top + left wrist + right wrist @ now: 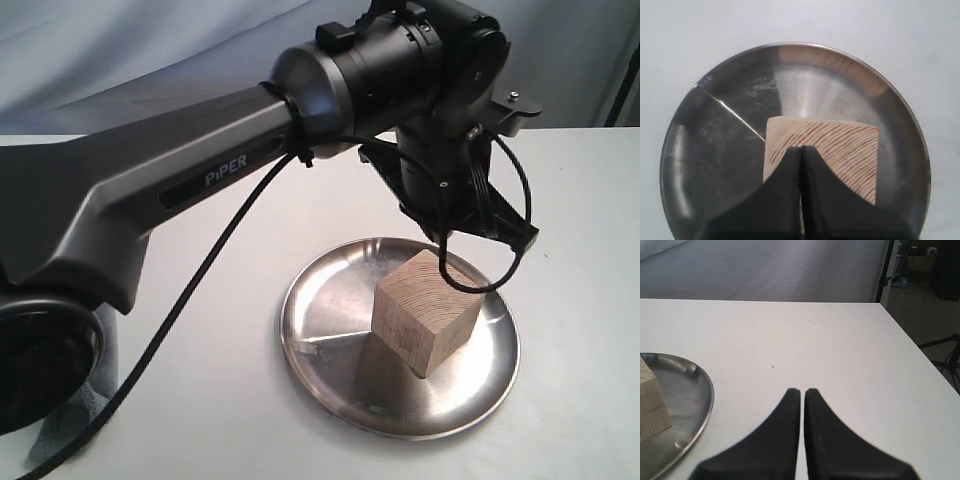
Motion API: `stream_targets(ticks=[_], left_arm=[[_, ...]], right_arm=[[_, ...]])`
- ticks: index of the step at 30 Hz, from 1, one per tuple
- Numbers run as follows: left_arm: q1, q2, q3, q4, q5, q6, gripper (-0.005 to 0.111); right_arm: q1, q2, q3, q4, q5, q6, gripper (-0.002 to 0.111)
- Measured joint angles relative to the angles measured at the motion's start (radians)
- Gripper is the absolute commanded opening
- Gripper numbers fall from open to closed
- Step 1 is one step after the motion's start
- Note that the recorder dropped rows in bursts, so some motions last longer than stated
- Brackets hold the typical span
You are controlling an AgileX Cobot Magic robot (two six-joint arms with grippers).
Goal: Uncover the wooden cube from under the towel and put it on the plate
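Observation:
The wooden cube [426, 311] rests on the steel plate [320, 320], right of the plate's centre, with nothing covering it. In the left wrist view my left gripper [801, 148] is shut and empty, its tips over the cube's [840, 145] grained top, and the plate [720, 150] lies all around. My right gripper [802, 390] is shut and empty over bare table, beside the plate's rim [707, 390], with the cube's [650, 400] edge showing. A strip of the grey-blue towel [85, 405] shows at the lower left of the exterior view, mostly hidden by the arm.
The left arm [300, 110] and its black cable [200, 280] cross the exterior view above the white table [580, 250]. The table's right edge [912, 340] and a dark stand [885, 270] show in the right wrist view.

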Motion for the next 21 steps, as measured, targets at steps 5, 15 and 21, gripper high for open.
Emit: stream_targets(ticks=[5,15,21], left_arm=[[0.060,0.000,0.000,-0.031,0.000,-0.001,0.000],[0.173,-0.071,0.000,-0.036,0.002,0.000,0.000],[0.218,-0.135,0.033,-0.022,0.000,0.006,0.000]], right_arm=[[0.000,0.000,0.000,0.000,0.000,0.000,0.003],[0.000,0.000,0.000,0.000,0.000,0.000,0.003],[0.000,0.000,0.000,0.000,0.000,0.000,0.003]])
